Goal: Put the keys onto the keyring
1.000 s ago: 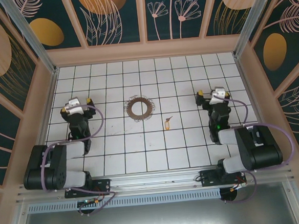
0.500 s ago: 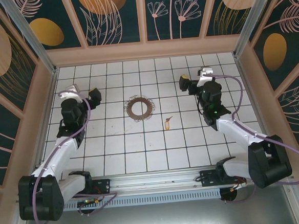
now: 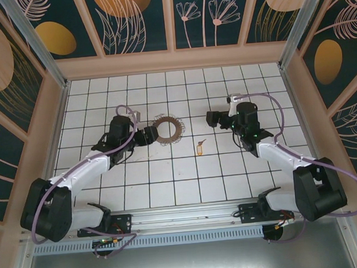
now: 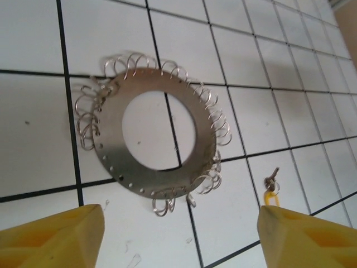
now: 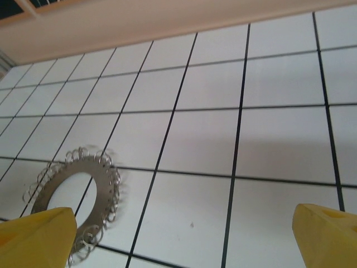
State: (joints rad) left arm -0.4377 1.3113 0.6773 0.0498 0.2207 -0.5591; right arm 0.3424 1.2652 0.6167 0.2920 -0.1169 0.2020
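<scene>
One keyring (image 4: 117, 162) | just ahead of left hand (image 4: 181, 223) | keys (image 4: 271, 190) apart, rightward

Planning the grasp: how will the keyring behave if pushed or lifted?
The keyring lies flat on the table, so it will probably slide rather than roll. It looks thin and stiff, likely light. Its wire loops may bend or snag.

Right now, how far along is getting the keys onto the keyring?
Nothing is done yet: the small yellow-tagged key lies on the tiles, apart from the dark brown flat ring fringed with wire loops. Nothing is held; the left gripper is open beside the ring, the right gripper open farther right. To do: grasp the key and thread it on.
</scene>
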